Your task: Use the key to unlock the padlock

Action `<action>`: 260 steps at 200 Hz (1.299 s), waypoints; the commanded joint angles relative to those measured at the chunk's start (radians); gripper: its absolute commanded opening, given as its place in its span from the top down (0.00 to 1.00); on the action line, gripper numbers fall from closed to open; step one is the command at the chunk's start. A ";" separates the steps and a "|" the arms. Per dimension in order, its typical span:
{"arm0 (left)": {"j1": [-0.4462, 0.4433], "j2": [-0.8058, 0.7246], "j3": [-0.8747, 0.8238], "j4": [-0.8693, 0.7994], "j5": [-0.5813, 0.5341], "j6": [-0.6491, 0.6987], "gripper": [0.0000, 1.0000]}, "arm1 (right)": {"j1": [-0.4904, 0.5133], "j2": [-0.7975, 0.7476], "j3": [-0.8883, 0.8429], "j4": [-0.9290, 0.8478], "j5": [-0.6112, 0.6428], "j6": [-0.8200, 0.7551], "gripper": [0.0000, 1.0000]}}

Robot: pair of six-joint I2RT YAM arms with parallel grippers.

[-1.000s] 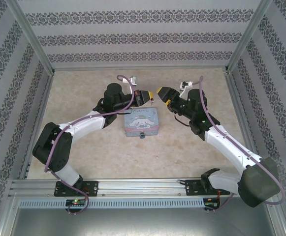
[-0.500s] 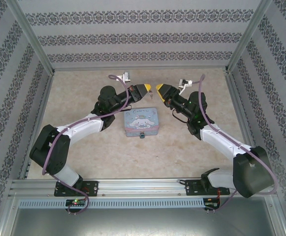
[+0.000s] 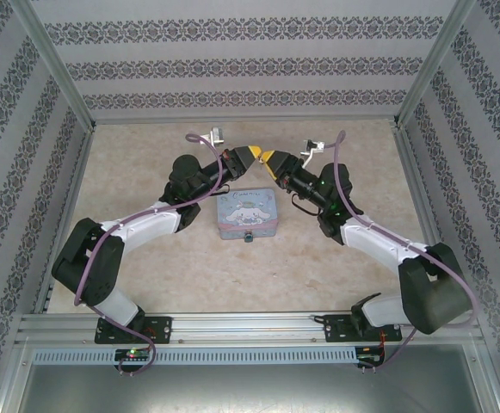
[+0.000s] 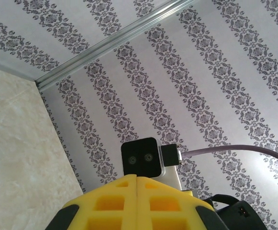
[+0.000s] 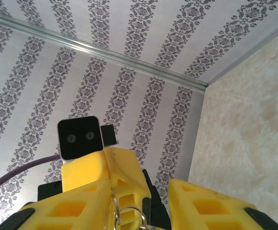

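Above the far edge of the tin, my left gripper and right gripper meet tip to tip. The left gripper is shut, its yellow fingers pressed together. In the right wrist view its tip sits between the parted fingers of my right gripper. The key's metal rings hang there beside my right gripper's left finger. The key's blade is too small to make out. The tiny teal padlock hangs at the tin's front, apart from both grippers.
The pale-blue cartoon-dog tin lies mid-table, under and just in front of the grippers. Patterned walls with metal posts close in the back and both sides. A metal rail runs along the near edge by the arm bases.
My right gripper has swung left to the left gripper's tip, and its jaws have narrowed. The left gripper has shifted slightly farther back, still shut.
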 commanded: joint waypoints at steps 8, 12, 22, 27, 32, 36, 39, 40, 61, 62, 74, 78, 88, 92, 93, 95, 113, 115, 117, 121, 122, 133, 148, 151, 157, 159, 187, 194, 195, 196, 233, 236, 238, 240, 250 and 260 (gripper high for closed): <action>0.002 -0.016 -0.016 0.082 -0.016 -0.019 1.00 | 0.015 0.016 -0.001 0.100 0.020 0.016 0.64; 0.001 -0.016 -0.018 0.082 -0.018 -0.018 1.00 | 0.016 0.017 -0.001 0.102 0.021 0.018 0.64; 0.002 -0.016 -0.020 0.084 -0.019 -0.018 1.00 | 0.019 0.020 -0.001 0.105 0.022 0.019 0.65; 0.002 -0.018 -0.021 0.082 -0.020 -0.019 1.00 | 0.020 0.021 -0.002 0.107 0.022 0.019 0.66; 0.002 -0.017 -0.023 0.083 -0.022 -0.019 1.00 | 0.021 0.023 -0.002 0.108 0.024 0.021 0.67; 0.002 -0.017 -0.023 0.084 -0.023 -0.019 1.00 | 0.021 0.023 -0.004 0.111 0.025 0.022 0.67; 0.001 -0.016 -0.023 0.084 -0.024 -0.020 1.00 | 0.021 0.024 -0.006 0.111 0.026 0.023 0.67; 0.002 -0.016 -0.023 0.084 -0.025 -0.020 1.00 | 0.021 0.024 -0.005 0.112 0.026 0.024 0.67; 0.002 -0.015 -0.024 0.084 -0.031 -0.021 1.00 | 0.025 0.027 -0.013 0.124 0.028 0.030 0.69; 0.002 -0.015 -0.025 0.085 -0.032 -0.021 1.00 | 0.024 0.028 -0.013 0.125 0.028 0.030 0.68; 0.002 -0.014 -0.026 0.084 -0.037 -0.023 1.00 | 0.028 0.027 -0.017 0.130 0.031 0.032 0.69; 0.002 -0.014 -0.026 0.084 -0.037 -0.023 1.00 | 0.028 0.029 -0.019 0.130 0.031 0.032 0.69; 0.001 -0.014 -0.026 0.084 -0.041 -0.024 1.00 | 0.030 0.030 -0.020 0.131 0.031 0.033 0.69; 0.002 -0.014 -0.026 0.085 -0.042 -0.025 1.00 | 0.032 0.030 -0.022 0.132 0.033 0.033 0.69; 0.002 -0.014 -0.026 0.085 -0.043 -0.026 1.00 | 0.032 0.030 -0.022 0.132 0.033 0.033 0.69; 0.002 -0.014 -0.025 0.087 -0.043 -0.026 1.00 | 0.032 0.031 -0.022 0.133 0.034 0.033 0.69; 0.002 -0.012 -0.028 0.093 -0.051 -0.033 1.00 | 0.037 0.035 -0.024 0.136 0.037 0.033 0.69; 0.002 -0.013 -0.028 0.094 -0.051 -0.033 1.00 | 0.038 0.036 -0.024 0.136 0.038 0.033 0.69; 0.002 -0.012 -0.029 0.094 -0.052 -0.033 1.00 | 0.038 0.037 -0.025 0.136 0.038 0.033 0.69; 0.001 -0.013 -0.029 0.096 -0.054 -0.034 1.00 | 0.039 0.038 -0.024 0.136 0.038 0.033 0.69; 0.001 -0.013 -0.029 0.095 -0.054 -0.034 1.00 | 0.039 0.039 -0.025 0.136 0.038 0.033 0.69; 0.001 -0.013 -0.028 0.095 -0.057 -0.034 1.00 | 0.042 0.044 -0.025 0.139 0.040 0.034 0.69; 0.002 -0.013 -0.028 0.096 -0.057 -0.035 1.00 | 0.044 0.051 -0.027 0.145 0.044 0.038 0.69; 0.002 -0.012 -0.027 0.095 -0.057 -0.035 1.00 | 0.044 0.051 -0.027 0.146 0.044 0.037 0.69; 0.001 -0.014 -0.028 0.095 -0.057 -0.036 1.00 | 0.044 0.053 -0.028 0.148 0.046 0.039 0.70; 0.001 -0.014 -0.029 0.095 -0.057 -0.035 1.00 | 0.044 0.054 -0.029 0.148 0.046 0.040 0.70; 0.002 -0.014 -0.035 0.098 -0.057 -0.039 1.00 | 0.044 0.059 -0.025 0.151 0.052 0.044 0.72; 0.001 -0.015 -0.036 0.099 -0.056 -0.038 1.00 | 0.044 0.060 -0.024 0.151 0.054 0.043 0.72; 0.002 -0.015 -0.036 0.100 -0.056 -0.039 1.00 | 0.044 0.060 -0.024 0.151 0.054 0.044 0.73; 0.002 -0.014 -0.036 0.100 -0.057 -0.038 1.00 | 0.044 0.060 -0.024 0.151 0.054 0.044 0.73; 0.001 -0.016 -0.043 0.105 -0.055 -0.043 1.00 | 0.038 0.062 -0.022 0.153 0.060 0.049 0.80; 0.001 -0.016 -0.044 0.104 -0.054 -0.042 1.00 | 0.037 0.063 -0.022 0.154 0.061 0.050 0.81; 0.001 -0.015 -0.045 0.105 -0.054 -0.043 1.00 | 0.036 0.063 -0.022 0.154 0.061 0.051 0.81; 0.001 -0.016 -0.044 0.105 -0.055 -0.044 1.00 | 0.036 0.063 -0.023 0.154 0.061 0.051 0.82; 0.002 -0.018 -0.044 0.104 -0.054 -0.042 1.00 | 0.035 0.063 -0.025 0.157 0.062 0.053 0.85; 0.002 -0.017 -0.044 0.102 -0.054 -0.043 1.00 | 0.033 0.065 -0.028 0.162 0.063 0.055 0.87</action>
